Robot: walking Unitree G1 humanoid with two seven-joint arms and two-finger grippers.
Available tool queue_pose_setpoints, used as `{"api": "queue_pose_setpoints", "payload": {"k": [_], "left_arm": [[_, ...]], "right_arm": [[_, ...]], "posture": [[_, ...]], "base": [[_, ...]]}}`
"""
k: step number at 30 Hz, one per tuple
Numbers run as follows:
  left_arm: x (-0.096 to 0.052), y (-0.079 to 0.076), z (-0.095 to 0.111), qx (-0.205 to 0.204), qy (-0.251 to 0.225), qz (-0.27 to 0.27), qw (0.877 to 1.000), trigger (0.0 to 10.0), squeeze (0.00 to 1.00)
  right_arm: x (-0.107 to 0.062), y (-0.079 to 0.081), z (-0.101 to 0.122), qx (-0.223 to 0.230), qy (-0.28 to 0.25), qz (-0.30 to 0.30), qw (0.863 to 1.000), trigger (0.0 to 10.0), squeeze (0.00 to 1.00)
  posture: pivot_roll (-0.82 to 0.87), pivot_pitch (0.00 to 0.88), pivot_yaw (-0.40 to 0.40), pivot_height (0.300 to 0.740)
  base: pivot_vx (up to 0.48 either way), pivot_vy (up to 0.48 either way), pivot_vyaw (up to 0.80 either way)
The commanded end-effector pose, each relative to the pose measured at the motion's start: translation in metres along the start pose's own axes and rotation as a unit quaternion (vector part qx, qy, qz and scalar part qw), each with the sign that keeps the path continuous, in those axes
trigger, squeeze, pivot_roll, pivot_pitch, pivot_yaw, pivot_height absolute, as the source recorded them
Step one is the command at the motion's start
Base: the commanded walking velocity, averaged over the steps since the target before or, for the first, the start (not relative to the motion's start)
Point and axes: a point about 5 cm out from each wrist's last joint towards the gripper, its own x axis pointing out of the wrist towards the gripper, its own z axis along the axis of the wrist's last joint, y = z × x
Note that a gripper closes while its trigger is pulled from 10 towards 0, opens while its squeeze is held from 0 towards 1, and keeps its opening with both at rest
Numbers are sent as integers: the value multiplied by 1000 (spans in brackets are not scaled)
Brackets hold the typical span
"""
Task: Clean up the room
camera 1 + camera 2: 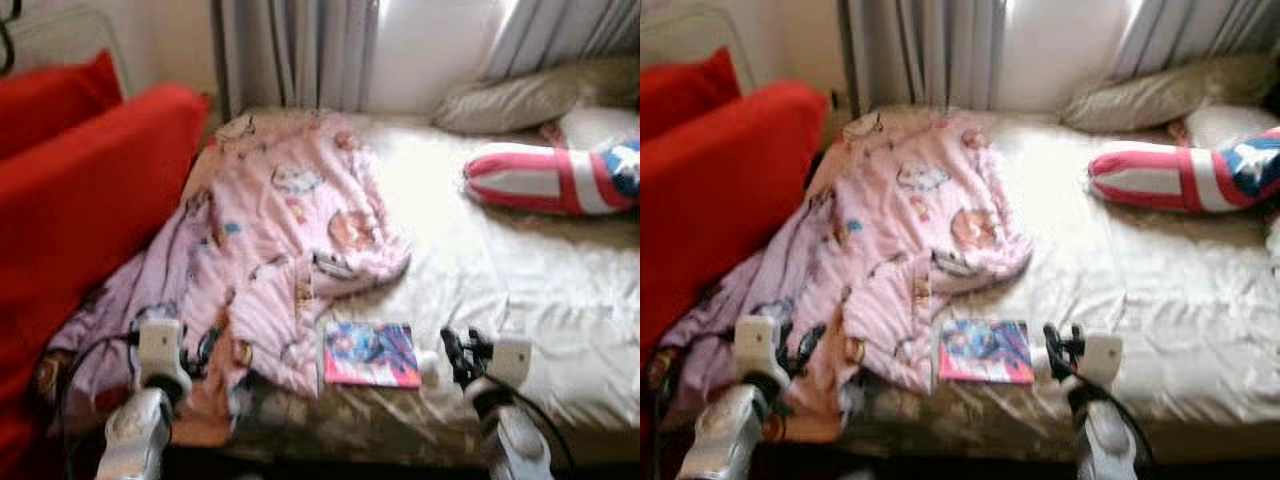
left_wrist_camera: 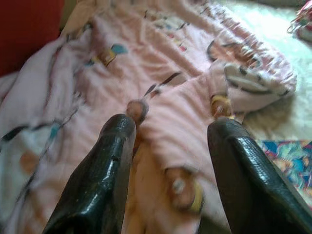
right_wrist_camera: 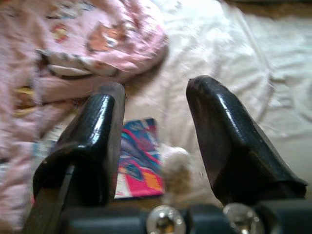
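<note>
A pink printed blanket (image 1: pixel 270 240) lies crumpled over the left half of a bed with a white sheet (image 1: pixel 520 280), one end hanging off the near edge. A colourful book (image 1: pixel 371 354) rests flat near the bed's front edge, beside a small white ball (image 3: pixel 176 165). My left gripper (image 1: pixel 195 352) hovers open over the blanket's lower part, its fingers (image 2: pixel 100 175) spread above the cloth. My right gripper (image 1: pixel 458 356) is open just right of the book, fingers (image 3: pixel 229 141) apart with nothing between them.
A red sofa (image 1: pixel 80 190) presses against the bed's left side. A red, white and blue star cushion (image 1: pixel 560 178) and a beige pillow (image 1: pixel 510 100) lie at the head of the bed. Grey curtains (image 1: pixel 300 50) hang behind.
</note>
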Motion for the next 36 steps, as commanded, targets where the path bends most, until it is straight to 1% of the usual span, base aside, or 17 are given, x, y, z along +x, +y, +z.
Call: {"api": "queue_pose_setpoints", "payload": {"k": [1, 8, 13, 17, 23, 28, 30, 33, 36], "left_arm": [[2, -9, 0, -5, -1, -13, 1000, 10000, 0], [4, -8, 5, -1, -7, -16, 1000, 10000, 0], [5, -10, 7, 6, -9, -24, 1000, 10000, 0], [7, -14, 8, 5, -9, -39, 999, 10000, 0], [11, -14, 14, 5, -13, -44, 999, 10000, 0], [12, -14, 17, 6, -16, -48, 999, 10000, 0], [12, -13, 17, 6, -15, -47, 999, 10000, 0], [12, -12, 16, 5, -15, -45, 999, 10000, 0], [12, -17, 19, 6, -20, -54, 998, 10000, 0]], "right_arm": [[-3, -9, -1, -2, 3, -16, 1000, 10000, 0], [-5, -6, -4, -1, 9, -8, 1000, 10000, 0], [-6, -7, -5, -5, 11, -6, 1000, 10000, 0], [-3, -11, -2, -9, 12, -13, 1000, 10000, 0], [2, -16, 2, -13, 14, -24, 1000, 10000, 0], [8, -16, 6, -14, 12, -39, 999, 10000, 0], [10, -16, 5, -20, 23, -45, 999, 10000, 0], [9, -15, 4, -20, 21, -42, 999, 10000, 0], [6, -16, 5, -22, 5, -37, 999, 10000, 0]], "posture": [[47, 0, -56, 656], [51, 0, -52, 656], [45, 0, -42, 656], [44, 16, -27, 656], [56, 38, -8, 656], [58, 41, 4, 656], [55, 37, 6, 656], [52, 35, 9, 641], [57, 41, 11, 641]], "base": [[304, 0, 0], [305, 0, 0], [286, 0, 0], [0, 0, 0], [0, 0, 0], [0, 0, 0], [0, 0, 0], [0, 0, 0], [0, 0, 0]]}}
